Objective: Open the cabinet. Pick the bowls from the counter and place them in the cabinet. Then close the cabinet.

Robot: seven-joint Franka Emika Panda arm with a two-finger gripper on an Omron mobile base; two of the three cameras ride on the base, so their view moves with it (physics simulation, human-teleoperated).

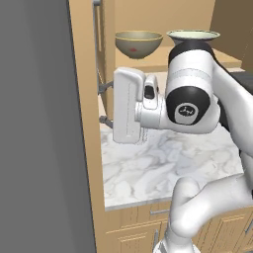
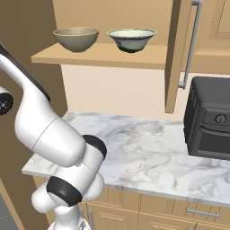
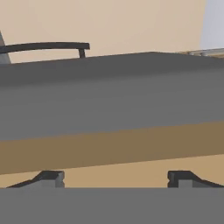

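White marble with grey veining is forming the counter [image 2: 148, 152] closest to you, sitting bare above the lower wooden cabinets [image 2: 148, 211]. Your gripper [image 3: 114, 178] is pointing at the left door's edge, its dark fingertips [image 3: 49, 177] spread wide with nothing between them. Beyond it, the light-wood cabinet [image 2: 178, 54] is standing open, both doors swung out, long grey bar handles [image 2: 190, 45] showing. On its shelf, the tan-brown bowl [image 2: 76, 38] with a yellowish rim is sitting upright beside the pale cream bowl [image 2: 131, 39], near each other but apart.
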